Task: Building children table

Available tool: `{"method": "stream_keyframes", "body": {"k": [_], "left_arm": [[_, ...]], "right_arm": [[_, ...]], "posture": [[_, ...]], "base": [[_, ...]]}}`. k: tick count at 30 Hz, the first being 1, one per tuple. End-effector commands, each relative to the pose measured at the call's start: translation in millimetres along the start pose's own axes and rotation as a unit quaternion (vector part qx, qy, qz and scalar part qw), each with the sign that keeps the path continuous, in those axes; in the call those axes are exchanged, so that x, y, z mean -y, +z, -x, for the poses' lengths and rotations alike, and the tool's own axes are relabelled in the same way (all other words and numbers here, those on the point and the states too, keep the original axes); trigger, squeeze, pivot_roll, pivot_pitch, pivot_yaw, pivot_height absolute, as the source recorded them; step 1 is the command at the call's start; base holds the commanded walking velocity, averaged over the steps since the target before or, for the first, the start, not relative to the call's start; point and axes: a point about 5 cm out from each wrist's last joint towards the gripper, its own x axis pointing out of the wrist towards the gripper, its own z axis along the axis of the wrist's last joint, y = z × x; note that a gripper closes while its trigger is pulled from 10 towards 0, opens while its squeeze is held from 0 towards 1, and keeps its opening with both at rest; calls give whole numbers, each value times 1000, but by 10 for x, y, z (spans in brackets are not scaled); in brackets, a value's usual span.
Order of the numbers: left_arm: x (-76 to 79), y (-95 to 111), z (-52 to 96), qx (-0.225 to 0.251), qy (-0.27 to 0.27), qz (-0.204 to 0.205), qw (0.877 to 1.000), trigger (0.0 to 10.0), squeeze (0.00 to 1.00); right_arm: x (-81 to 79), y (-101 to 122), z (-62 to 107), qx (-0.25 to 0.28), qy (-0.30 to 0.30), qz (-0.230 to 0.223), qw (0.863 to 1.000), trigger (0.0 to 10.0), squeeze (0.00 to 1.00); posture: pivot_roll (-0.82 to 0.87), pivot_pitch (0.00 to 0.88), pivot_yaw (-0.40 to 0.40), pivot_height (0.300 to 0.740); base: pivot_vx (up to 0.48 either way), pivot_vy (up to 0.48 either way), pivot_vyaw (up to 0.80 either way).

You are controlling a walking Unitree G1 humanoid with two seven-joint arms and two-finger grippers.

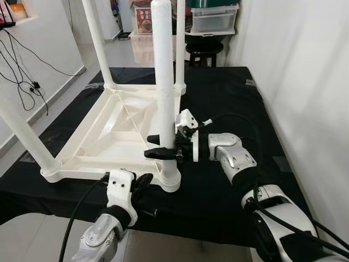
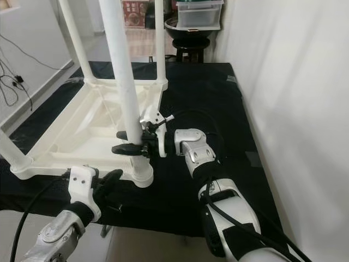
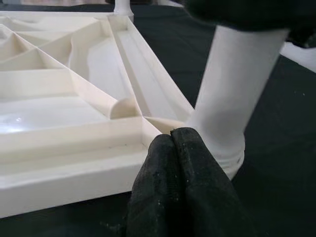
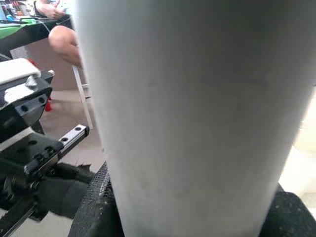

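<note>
A white plastic children's table lies upside down on a black-covered table, with its legs standing up. My right gripper is shut on the near right leg, low down, just above the socket. The right wrist view has that leg between the black pads. My left gripper is shut and empty at the front edge. In the left wrist view its fingertips are pressed together above the tabletop rim beside the leg's base.
The other legs rise at the far and left corners. A dark stool and clear storage boxes stand beyond the table. Cables hang on the left wall; a white wall runs close on the right.
</note>
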Motion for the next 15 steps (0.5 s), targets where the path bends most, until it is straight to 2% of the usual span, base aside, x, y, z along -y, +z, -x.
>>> {"method": "stream_keyframes", "body": {"k": [1, 3, 5, 6, 7, 8, 9, 10, 11, 15], "left_arm": [[-22, 13, 13, 4, -1, 1, 1000, 10000, 0], [-18, 20, 18, 5, -2, 0, 1000, 10000, 0], [-21, 39, 32, 9, -1, 5, 1000, 10000, 0], [-27, 50, 50, 11, 0, 5, 1000, 10000, 0], [-32, 57, 63, 12, 1, 5, 1000, 10000, 0], [-32, 57, 63, 12, 1, 5, 1000, 10000, 0], [-46, 80, 83, 21, 7, 6, 1000, 10000, 0], [-54, 86, 103, 26, 11, 8, 1000, 10000, 0], [-55, 88, 115, 28, 12, 8, 999, 10000, 0], [-61, 102, 140, 32, 8, 19, 999, 10000, 0]], "right_arm": [[-45, -107, 22, 0, 2, -9, 1000, 0, 0], [-37, -108, 39, 2, -7, -8, 1000, 0, 0], [-41, -183, 78, -7, -87, -6, 996, 0, 0], [52, -274, 55, -3, -280, -48, 959, 0, 0], [94, -360, 87, -10, -414, -81, 907, 0, 0], [94, -360, 87, -10, -414, -81, 907, 0, 0], [-92, -500, 34, -25, -440, -95, 892, 0, 0], [-257, -590, -29, -48, -423, -74, 902, 0, 0], [-373, -628, -91, -54, -378, -69, 922, 0, 0], [-346, -589, -115, -48, -355, -66, 931, 0, 0]], "posture": [[-49, 0, 54, 740], [-49, 0, 54, 740], [-49, 0, 41, 740], [-76, 14, 33, 740], [-76, 14, 33, 740], [-76, 14, 33, 740], [-93, 38, 59, 740], [-111, 39, 71, 740], [-106, 32, 65, 740], [-73, 42, 44, 740]], "base": [[0, 0, 0], [0, 0, 0], [0, 0, 0], [0, 0, 0], [0, 0, 0], [0, 0, 0], [0, 0, 0], [0, 0, 0], [0, 0, 0], [0, 0, 0]]}}
